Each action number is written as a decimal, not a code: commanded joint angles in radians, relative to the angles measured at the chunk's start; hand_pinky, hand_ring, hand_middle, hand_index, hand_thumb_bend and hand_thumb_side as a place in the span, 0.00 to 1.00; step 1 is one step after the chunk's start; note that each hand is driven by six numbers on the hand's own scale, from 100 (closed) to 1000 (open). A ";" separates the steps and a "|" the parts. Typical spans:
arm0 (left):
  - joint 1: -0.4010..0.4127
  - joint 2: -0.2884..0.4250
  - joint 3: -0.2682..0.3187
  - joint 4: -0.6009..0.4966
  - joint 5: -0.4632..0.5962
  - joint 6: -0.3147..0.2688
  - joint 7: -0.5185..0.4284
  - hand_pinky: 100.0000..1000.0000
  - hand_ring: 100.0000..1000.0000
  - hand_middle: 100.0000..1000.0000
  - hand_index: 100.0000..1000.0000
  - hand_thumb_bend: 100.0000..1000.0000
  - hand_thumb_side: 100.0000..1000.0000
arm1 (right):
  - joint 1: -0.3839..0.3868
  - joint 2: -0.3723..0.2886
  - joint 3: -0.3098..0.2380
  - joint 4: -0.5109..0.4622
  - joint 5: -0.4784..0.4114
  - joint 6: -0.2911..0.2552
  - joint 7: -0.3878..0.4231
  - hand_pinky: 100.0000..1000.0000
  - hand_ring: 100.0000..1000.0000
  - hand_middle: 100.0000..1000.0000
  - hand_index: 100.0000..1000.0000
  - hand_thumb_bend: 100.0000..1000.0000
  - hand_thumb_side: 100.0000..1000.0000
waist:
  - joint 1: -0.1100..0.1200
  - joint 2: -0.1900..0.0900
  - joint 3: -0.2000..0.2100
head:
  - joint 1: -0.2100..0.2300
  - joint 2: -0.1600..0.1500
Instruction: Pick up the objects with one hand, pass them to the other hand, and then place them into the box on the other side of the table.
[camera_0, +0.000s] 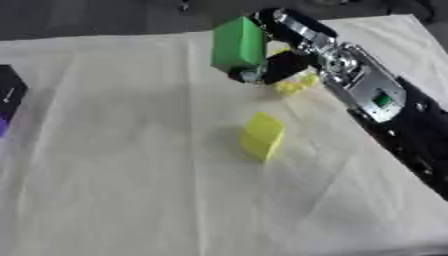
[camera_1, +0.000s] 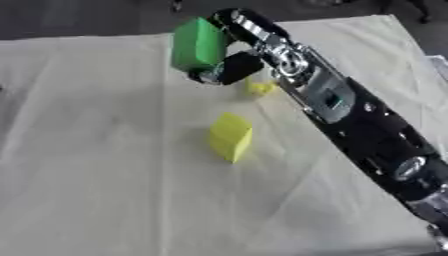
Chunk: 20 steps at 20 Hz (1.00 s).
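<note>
My right hand (camera_0: 278, 62) reaches in from the right and is curled round a green block (camera_0: 237, 45), which it holds above the far middle of the table. A yellow block (camera_0: 262, 135) lies on the cream cloth (camera_0: 131, 165) near the centre. Just below the hand, a smaller yellow piece (camera_0: 294, 85) sits on the cloth, partly hidden by the fingers. My left hand shows in neither view.
A dark box (camera_0: 10, 92) with a purple part shows at the left edge. The cloth's far edge meets a dark floor. My right forearm (camera_1: 350, 115) crosses the right side of the table.
</note>
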 joint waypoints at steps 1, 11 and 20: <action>-0.045 -0.026 -0.042 0.008 -0.043 -0.004 -0.065 0.80 0.81 0.83 0.87 0.32 0.44 | -0.029 0.002 0.007 -0.010 0.003 0.007 0.003 0.74 0.54 0.24 0.53 0.00 0.00 | 0.014 -0.039 0.001 | -0.010 0.006; -0.094 -0.161 -0.153 0.057 -0.174 0.059 -0.132 0.82 0.82 0.84 0.88 0.47 0.33 | -0.056 0.061 0.044 -0.004 0.001 0.017 -0.036 0.74 0.54 0.24 0.52 0.00 0.00 | 0.018 -0.028 0.010 | 0.007 0.003; -0.087 -0.196 -0.171 0.067 -0.232 -0.003 -0.229 0.84 0.83 0.80 0.83 0.72 0.38 | -0.053 0.076 0.057 -0.002 0.050 -0.007 -0.021 0.74 0.54 0.24 0.52 0.00 0.00 | 0.017 -0.016 0.010 | 0.017 -0.005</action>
